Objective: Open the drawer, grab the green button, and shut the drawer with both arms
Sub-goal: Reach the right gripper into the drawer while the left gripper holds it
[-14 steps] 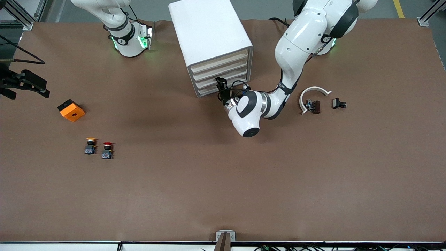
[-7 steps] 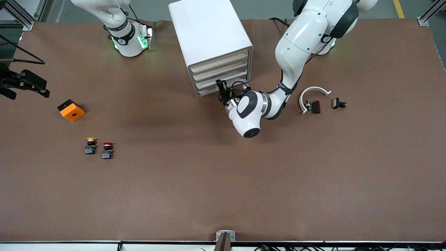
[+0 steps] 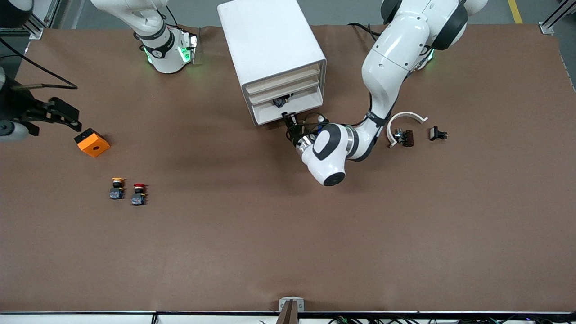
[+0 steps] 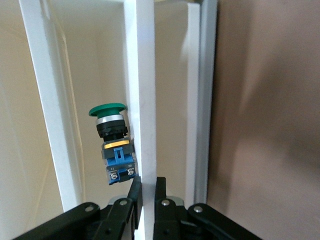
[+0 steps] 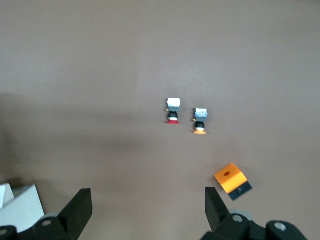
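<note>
The white cabinet (image 3: 270, 40) stands at the robots' side of the table. Its lowest drawer (image 3: 274, 118) is pulled partly out. My left gripper (image 3: 290, 121) is shut on the drawer's front wall (image 4: 145, 100), one finger inside and one outside; it shows in the left wrist view (image 4: 147, 192). The green-capped button (image 4: 112, 145) lies inside the drawer right by the inner finger, and shows as a dark shape in the front view (image 3: 279, 102). My right gripper (image 3: 72, 121) is open and empty in the air over the right arm's end of the table (image 5: 147, 205).
An orange block (image 3: 92, 142) lies below the right gripper. A yellow-capped button (image 3: 117, 188) and a red-capped button (image 3: 138, 193) stand nearer the front camera. A white curved piece (image 3: 405, 119) and two small black parts (image 3: 407, 137) (image 3: 437, 133) lie toward the left arm's end.
The left gripper has pulled the lowest drawer out toward the front camera, and the button inside now shows. The right gripper has shifted slightly toward the orange block.
</note>
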`<action>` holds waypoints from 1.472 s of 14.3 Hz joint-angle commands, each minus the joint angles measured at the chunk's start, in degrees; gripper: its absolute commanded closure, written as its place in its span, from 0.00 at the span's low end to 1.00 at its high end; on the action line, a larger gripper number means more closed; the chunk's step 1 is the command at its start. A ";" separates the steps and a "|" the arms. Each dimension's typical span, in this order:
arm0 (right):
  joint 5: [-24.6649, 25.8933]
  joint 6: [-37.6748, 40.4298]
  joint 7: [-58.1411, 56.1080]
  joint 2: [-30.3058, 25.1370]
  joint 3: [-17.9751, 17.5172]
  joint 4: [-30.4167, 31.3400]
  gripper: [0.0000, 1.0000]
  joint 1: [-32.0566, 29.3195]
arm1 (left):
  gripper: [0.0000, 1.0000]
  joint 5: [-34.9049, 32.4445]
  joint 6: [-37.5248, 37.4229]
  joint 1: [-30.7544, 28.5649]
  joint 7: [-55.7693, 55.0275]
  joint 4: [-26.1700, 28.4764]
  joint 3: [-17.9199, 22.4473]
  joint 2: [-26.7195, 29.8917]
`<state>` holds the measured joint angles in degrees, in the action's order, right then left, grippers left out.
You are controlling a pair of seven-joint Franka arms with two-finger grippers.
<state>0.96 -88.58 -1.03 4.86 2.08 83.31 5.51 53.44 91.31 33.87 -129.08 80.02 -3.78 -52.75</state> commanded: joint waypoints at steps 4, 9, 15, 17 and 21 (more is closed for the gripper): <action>0.45 -3.43 19.11 3.75 0.20 -1.66 0.00 6.79 | 1.00 1.22 -0.69 -1.26 -1.00 -5.31 3.51 0.01; 1.40 -6.42 33.01 6.73 0.20 -1.22 0.00 13.81 | 0.91 1.22 0.01 -1.26 -0.39 -8.74 7.38 -0.16; 6.16 -1.94 54.96 11.30 0.12 -0.43 0.00 29.54 | 0.00 0.87 0.19 -3.28 8.12 -8.83 8.44 0.10; 5.72 -2.12 59.98 13.23 0.03 -0.43 0.00 32.62 | 0.00 0.61 0.19 -3.98 12.77 -8.74 8.96 0.97; -2.85 -7.02 67.44 15.62 0.12 0.10 0.00 36.32 | 0.00 -4.28 -3.05 -6.62 23.65 -10.49 12.13 2.65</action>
<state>3.03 -93.24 62.18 19.85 1.61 83.78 41.11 52.77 91.22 28.25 -110.63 70.23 6.91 -52.11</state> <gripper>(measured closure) 0.000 0.000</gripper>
